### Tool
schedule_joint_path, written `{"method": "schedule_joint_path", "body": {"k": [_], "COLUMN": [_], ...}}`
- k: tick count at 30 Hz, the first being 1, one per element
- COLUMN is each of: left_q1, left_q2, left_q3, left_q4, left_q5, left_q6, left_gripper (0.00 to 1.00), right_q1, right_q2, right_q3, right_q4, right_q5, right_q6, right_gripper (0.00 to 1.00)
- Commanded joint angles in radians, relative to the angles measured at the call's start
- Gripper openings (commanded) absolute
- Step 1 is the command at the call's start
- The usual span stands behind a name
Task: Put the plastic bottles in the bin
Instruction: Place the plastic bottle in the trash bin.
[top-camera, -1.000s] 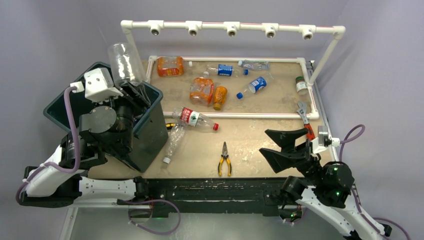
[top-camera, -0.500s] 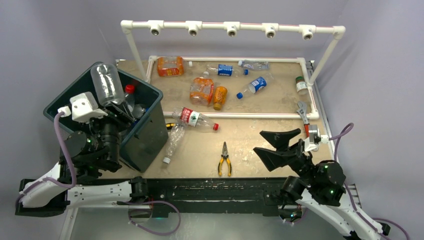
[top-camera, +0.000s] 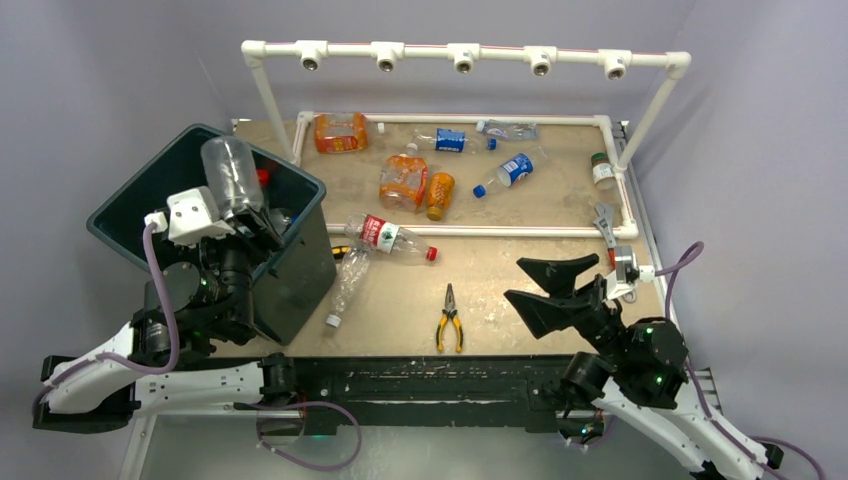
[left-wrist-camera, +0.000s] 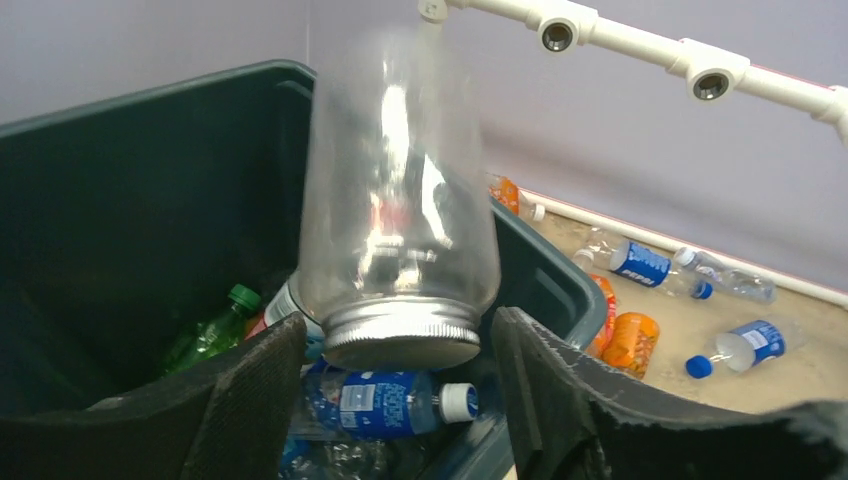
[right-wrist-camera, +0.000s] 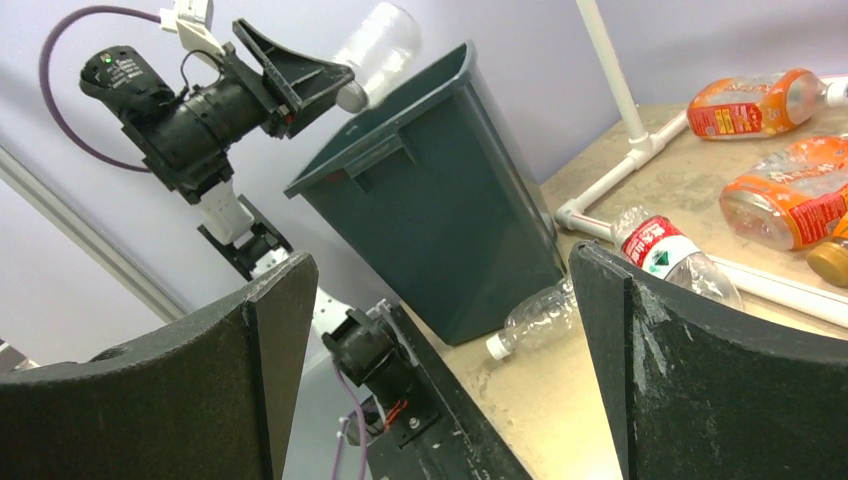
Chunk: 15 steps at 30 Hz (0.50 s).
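- Clear bottle (left-wrist-camera: 395, 200), blurred toward its top, hangs cap-down over the bin (left-wrist-camera: 120, 200) at the table's left.
- Its silver cap sits between the left gripper (left-wrist-camera: 398, 345) fingers, which stand apart with a thin gap on each side.
- Bottles (left-wrist-camera: 385, 405) inside the bin are partly hidden behind it.
- Right gripper (top-camera: 520, 280), near right, is spread wide and empty.

Left arm (top-camera: 110, 355): my upper link lies low by the base, forearm angled steeply up.
Left gripper (left-wrist-camera: 400, 320): held high, aimed level and away from my base; jaws partly apart.
Right arm (top-camera: 650, 360): folded close over my base.
Right gripper (top-camera: 513, 278): held high, aimed left; jaws spread wide.
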Motion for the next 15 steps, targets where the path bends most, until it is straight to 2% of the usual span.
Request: {"method": "schedule_joint_path", "body": {"k": [1,4,7,11,15], "left_q1": [-0.006,-0.006,-0.006,-0.006,-0.006], "left_q2": [0.029,0.072,0.132,0.213,0.330], "left_q3": [0.020,0.063,0.125,0.201,0.279], "left_q4": [0.037,0.031,-0.013,-0.035,0.044], "left_q5": [-0.229,-0.206,-0.189,-0.132,0.047], "left_q6": [0.034,0.034,0.008,0.001,0.075], "left_gripper": [0.74,0.88,0.96,0.99,0.99], "right_q1": [0.006,0.006,0.006,0.006,0.006], "right_q2": [0.024,0.023,0.017,0.003,0.003], "right_q3": [0.008,0.008,0.005,0.002,-0.011], "right_q4": [0.043,0.040,0.034,0.017,-0.005], "right_q5": [0.020,0.022,0.022,0.022,0.016], "right_q6": [0.004,0.003,0.004,0.004,-0.005], "right_gripper": [0.99,0.99,0.99,0.99,0.99]}}
